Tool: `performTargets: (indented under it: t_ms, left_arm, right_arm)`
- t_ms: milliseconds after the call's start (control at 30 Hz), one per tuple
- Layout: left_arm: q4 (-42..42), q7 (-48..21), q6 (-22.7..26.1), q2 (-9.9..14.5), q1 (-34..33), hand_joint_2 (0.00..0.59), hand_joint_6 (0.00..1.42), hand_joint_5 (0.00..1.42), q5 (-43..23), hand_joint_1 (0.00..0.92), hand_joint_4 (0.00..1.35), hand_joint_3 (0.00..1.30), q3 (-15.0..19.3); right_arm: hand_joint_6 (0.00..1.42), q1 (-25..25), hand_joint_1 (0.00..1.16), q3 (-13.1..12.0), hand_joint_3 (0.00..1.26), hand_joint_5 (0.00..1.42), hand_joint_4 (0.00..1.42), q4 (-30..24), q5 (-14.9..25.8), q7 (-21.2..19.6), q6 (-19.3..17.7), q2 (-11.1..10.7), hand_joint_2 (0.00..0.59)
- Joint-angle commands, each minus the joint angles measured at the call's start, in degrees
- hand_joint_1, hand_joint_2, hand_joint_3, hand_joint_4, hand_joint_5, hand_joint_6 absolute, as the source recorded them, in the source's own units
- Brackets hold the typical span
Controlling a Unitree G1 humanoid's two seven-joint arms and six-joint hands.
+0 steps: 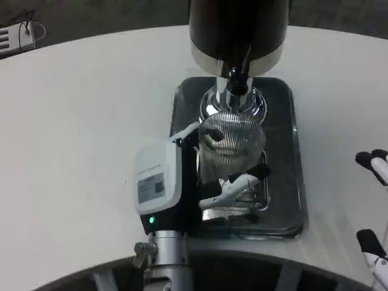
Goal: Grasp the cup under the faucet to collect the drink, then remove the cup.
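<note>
The cup (230, 142) is a clear ribbed glass, standing on a dark metal tray (285, 151) right beneath the faucet (237, 79) of a big black drink dispenser (236, 27). The faucet's dark lever juts out just above the cup's mouth, and the shiny chrome base of the dispenser sits behind the cup at the far end of the tray. Whether anything is in the glass is hard to say from here, with all the reflections.

The left hand (200, 182) is wrapped around the cup from its left side. Its white thumb curls across the front of the glass low down, and the white back of the hand, with a grey label and a small green light, faces up beside the cup. So that hand is gripping the cup, which stands upright and appears to rest on the tray. The silver forearm (167, 260) runs down from the hand to the near edge of the table.

The right hand (374, 206) is well off to the right, over the white table (73, 151), apart from the tray. Its black-tipped fingers are spread and hold nothing.

At the far left corner of the table lies a white power strip (15, 36) with a cable.
</note>
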Motion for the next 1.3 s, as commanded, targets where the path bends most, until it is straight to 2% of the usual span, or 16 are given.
performTargets:
  t_ms: [33, 100, 167, 233, 267, 333, 433, 667, 767, 867, 967, 1100, 1300]
  left_arm:
    - [2.2, 0.5, 0.4, 0.2, -0.6, 0.0, 1.35, 1.2, -0.6, 0.657, 1.1, 1.03, -1.0]
    - [2.5, -0.2, 0.4, 0.3, -0.8, 0.0, 1.34, 1.17, -0.8, 0.599, 0.97, 0.96, -1.3]
    - [2.4, -1.0, 0.0, 0.7, -0.8, 0.0, 1.21, 1.04, -1.1, 0.472, 0.72, 0.82, -1.5]
    - [2.0, -1.4, -0.3, 1.0, -0.5, 0.022, 1.03, 0.87, -1.4, 0.208, 0.46, 0.64, -1.8]
    - [1.6, -1.9, -0.5, 1.3, -0.3, 0.009, 0.95, 0.79, -1.7, 0.121, 0.35, 0.54, -1.8]
    - [1.0, -2.9, -0.6, 1.7, 0.0, 0.012, 0.84, 0.66, -2.3, 0.037, 0.19, 0.39, -2.1]
    - [0.3, -4.1, -0.5, 2.0, 0.4, 0.007, 0.71, 0.54, -3.0, 0.001, 0.03, 0.28, -2.1]
    - [-2.6, -4.8, -0.4, 2.3, 2.4, 0.0, 0.59, 0.48, -4.1, 0.0, 0.0, 0.21, -1.3]
    - [-6.7, -4.7, -1.0, 2.8, 5.2, 0.0, 0.46, 0.43, -5.4, 0.0, 0.0, 0.18, -0.3]
    - [-13.5, -5.8, -1.7, 3.8, 9.9, 0.037, 0.36, 0.4, -6.7, 0.0, 0.0, 0.17, 1.5]
    - [-19.8, -7.1, -1.3, 4.4, 13.9, 0.047, 0.27, 0.37, -7.5, 0.0, 0.0, 0.14, 3.1]
    - [-32.0, -11.1, 0.8, 4.9, 20.0, 0.062, 0.22, 0.32, -8.3, 0.0, 0.0, 0.1, 5.8]
    - [-46.1, -18.2, 5.1, 4.5, 23.6, 0.085, 0.08, 0.21, -7.5, 0.0, 0.0, 0.05, 7.3]
  right_arm:
    - [0.26, 1.0, 0.22, -1.1, 0.13, 0.2, 0.12, 0.5, 0.9, -0.2, -1.1, -0.2, 0.514]
    - [0.26, 1.1, 0.22, -1.3, 0.13, 0.2, 0.12, 0.6, 1.0, -0.2, -1.2, -0.1, 0.514]
    - [0.26, 1.2, 0.22, -1.3, 0.13, 0.2, 0.12, 0.6, 1.0, -0.2, -1.4, 0.1, 0.514]
    - [0.27, 1.2, 0.22, -1.3, 0.13, 0.2, 0.12, 0.8, 1.0, -0.2, -1.4, 0.2, 0.514]
    - [0.27, 1.2, 0.22, -1.3, 0.13, 0.2, 0.12, 0.8, 1.0, -0.3, -1.4, 0.2, 0.514]
    - [0.27, 1.2, 0.22, -1.3, 0.13, 0.2, 0.12, 0.9, 1.1, -0.3, -1.5, 0.3, 0.514]
    - [0.27, 1.2, 0.22, -1.3, 0.13, 0.2, 0.12, 1.0, 1.2, -0.3, -1.8, 0.4, 0.514]
    - [0.27, 1.0, 0.22, -1.3, 0.13, 0.21, 0.12, 1.2, 1.5, -0.1, -1.9, 0.4, 0.514]
    - [0.27, 1.1, 0.22, -1.2, 0.13, 0.21, 0.12, 1.0, 1.7, 0.1, -1.9, 0.5, 0.514]
    - [0.27, 1.1, 0.22, -1.0, 0.13, 0.21, 0.12, 0.7, 2.1, 0.7, -1.7, 0.7, 0.514]
    - [0.27, 1.0, 0.22, -0.8, 0.13, 0.22, 0.12, 0.5, 2.7, 1.5, -1.5, 0.8, 0.514]
    - [0.27, 1.2, 0.22, -0.1, 0.13, 0.22, 0.12, 0.2, 2.8, 2.6, -1.7, 1.1, 0.514]
    - [0.27, 1.6, 0.22, 1.8, 0.13, 0.2, 0.12, 0.5, 1.0, 2.7, -2.2, 1.4, 0.514]
